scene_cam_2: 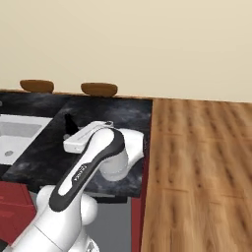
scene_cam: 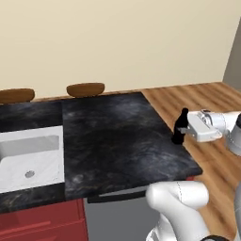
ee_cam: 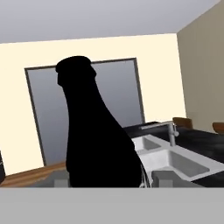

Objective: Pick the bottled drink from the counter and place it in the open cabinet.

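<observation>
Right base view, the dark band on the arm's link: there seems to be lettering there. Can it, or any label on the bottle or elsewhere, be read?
Lettering on the dark band of the arm: small pale marks, too small and blurred to read.
The bottled drink: plain black, no readable label; the gripper stands around its base.
The counter and sink: no text.

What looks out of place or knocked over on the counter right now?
Nothing stands out. The bottled drink is held upright off the counter, with the gripper around it. No spills show.
</observation>
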### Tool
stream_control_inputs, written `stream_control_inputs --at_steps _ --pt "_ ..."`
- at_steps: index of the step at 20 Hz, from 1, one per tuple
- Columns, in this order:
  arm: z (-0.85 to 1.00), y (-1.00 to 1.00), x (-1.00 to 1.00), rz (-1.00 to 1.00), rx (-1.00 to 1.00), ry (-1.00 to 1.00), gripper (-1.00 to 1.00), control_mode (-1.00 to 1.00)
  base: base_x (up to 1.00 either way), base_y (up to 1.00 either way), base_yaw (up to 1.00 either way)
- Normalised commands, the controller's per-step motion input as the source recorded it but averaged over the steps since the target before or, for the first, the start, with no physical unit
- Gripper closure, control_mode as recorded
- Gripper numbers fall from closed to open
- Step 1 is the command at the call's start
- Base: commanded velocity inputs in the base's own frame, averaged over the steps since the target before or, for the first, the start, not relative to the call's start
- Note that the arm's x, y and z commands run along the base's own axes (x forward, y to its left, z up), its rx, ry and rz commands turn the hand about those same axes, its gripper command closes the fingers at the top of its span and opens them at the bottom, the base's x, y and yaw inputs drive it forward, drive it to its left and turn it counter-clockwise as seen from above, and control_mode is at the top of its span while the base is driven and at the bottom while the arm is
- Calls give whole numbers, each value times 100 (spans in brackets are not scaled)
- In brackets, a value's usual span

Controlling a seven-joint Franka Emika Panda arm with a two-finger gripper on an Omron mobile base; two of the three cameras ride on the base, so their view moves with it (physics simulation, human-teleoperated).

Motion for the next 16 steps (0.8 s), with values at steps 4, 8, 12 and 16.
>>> stream_control_inputs --at_steps 4,8,12,16 --pt "0 0 0 0 0 0 100 100 -36 -4 -43" --pt "0 0 0 0 0 0 100 100 -19 0 -48" --pt "0 0 0 0 0 0 100 100 -11 0 -54" --pt "0 0 0 0 0 0 100 100 -4 0 -58"
